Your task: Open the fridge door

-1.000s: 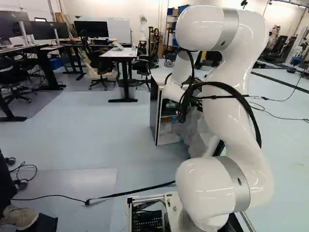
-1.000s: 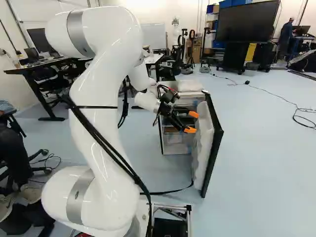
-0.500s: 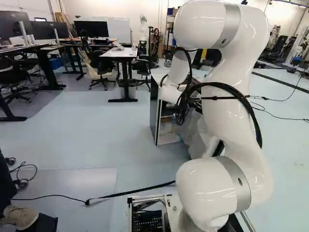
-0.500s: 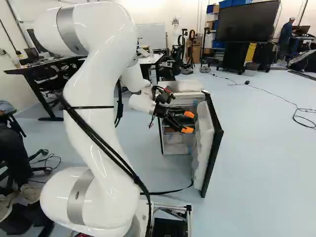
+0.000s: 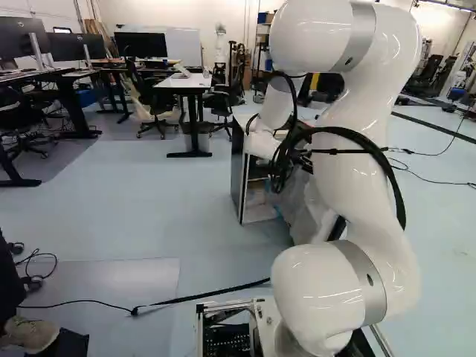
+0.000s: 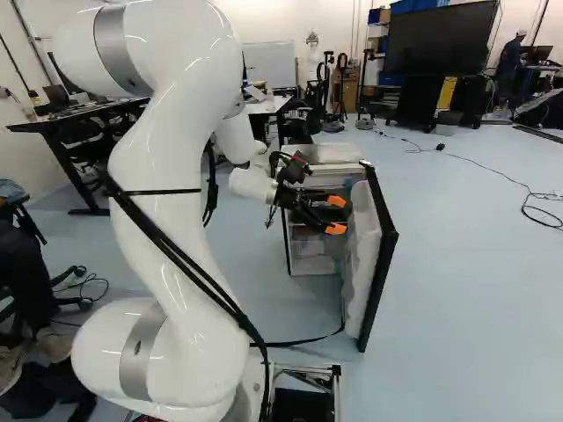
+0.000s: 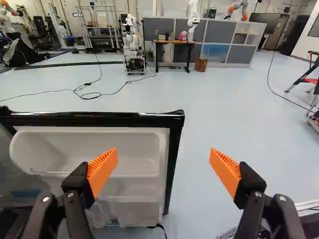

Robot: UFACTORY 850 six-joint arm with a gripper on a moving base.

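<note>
My gripper (image 6: 339, 215) reaches toward the inner side of the fridge door (image 6: 381, 264) in the right base view, its orange-tipped fingers spread. The white fridge (image 5: 256, 201) stands with its door swung wide, shelves and bins showing inside. From the wrist, the open gripper (image 7: 163, 157) has nothing between its pads. Ahead of one finger is the door's white inner shelving (image 7: 114, 152); the other finger lies past the door's black side edge (image 7: 172, 169). Whether either finger touches the door cannot be told. The left base view hides the gripper behind the arm.
A black cable (image 5: 201, 294) crosses the floor before the base. Desks (image 5: 178, 81) and chairs stand beyond the fridge, and a large screen (image 6: 440, 40) is farther back. Another robot (image 7: 131, 47) stands far across the room. Someone's shoe (image 5: 31, 335) is near the base.
The arm has drawn back slightly, carrying the gripper a little left in the right base view, then barely right again. Fridge, door and base have not visibly moved.
</note>
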